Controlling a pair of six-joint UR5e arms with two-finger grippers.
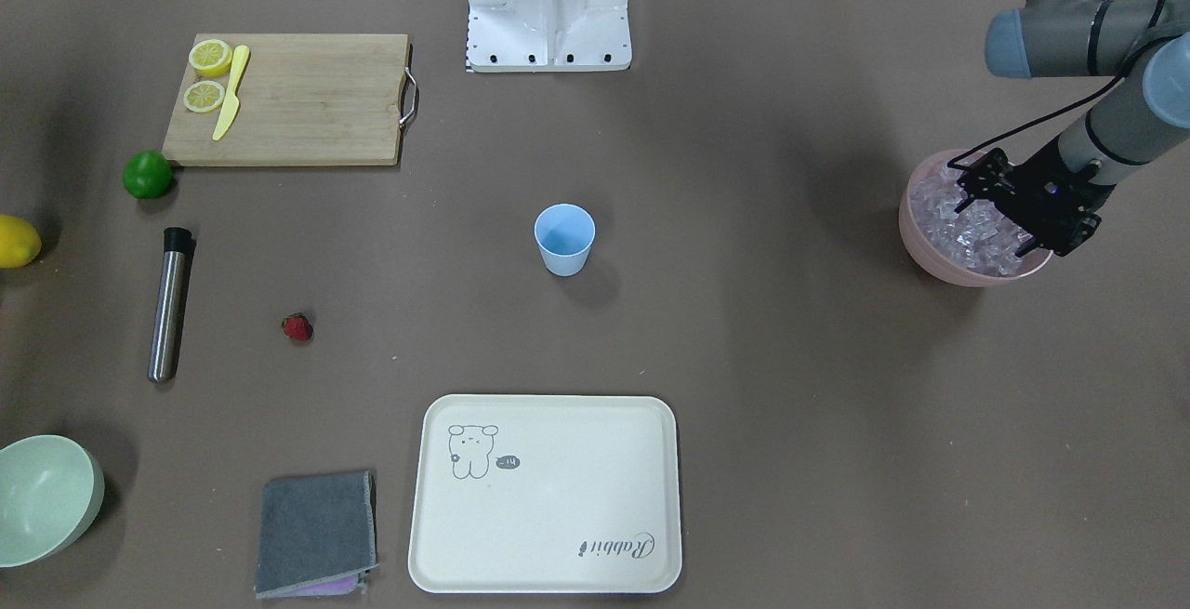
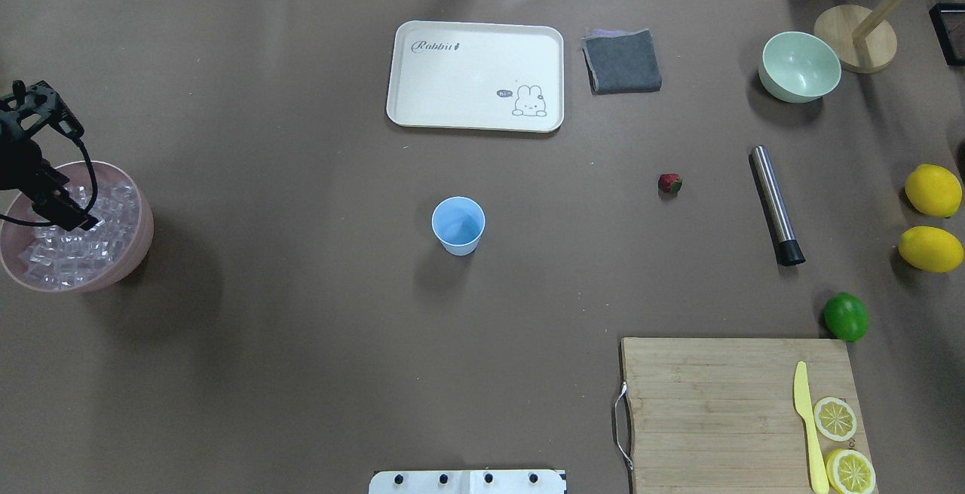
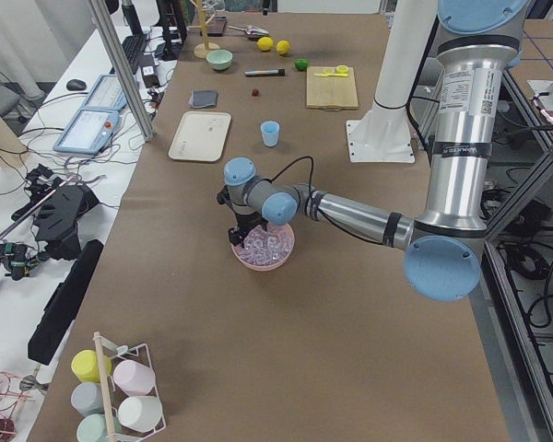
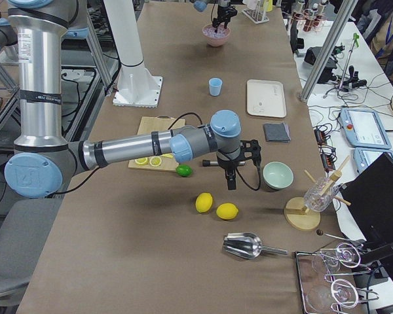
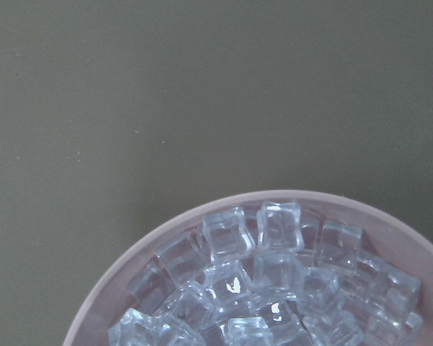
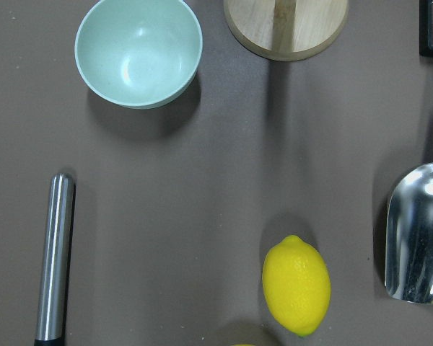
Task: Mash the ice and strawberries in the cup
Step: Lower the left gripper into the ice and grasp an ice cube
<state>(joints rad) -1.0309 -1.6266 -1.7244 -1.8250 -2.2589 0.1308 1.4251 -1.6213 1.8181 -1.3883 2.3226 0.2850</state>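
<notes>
Left jaws over glassy ice heaped in round pink bowl; they, and right jaws, are wide open; tapered cup amid open tabletop

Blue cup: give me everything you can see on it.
The cup is small and light blue, plastic by the look of it, tapered toward its base, handleless, with a round rim. It stands upright, mouth up, and looks empty inside. It sits alone near the middle of the brown table, between the cream tray and the robot's base. Only the table touches it; the strawberry and the ice lie well apart.
</notes>
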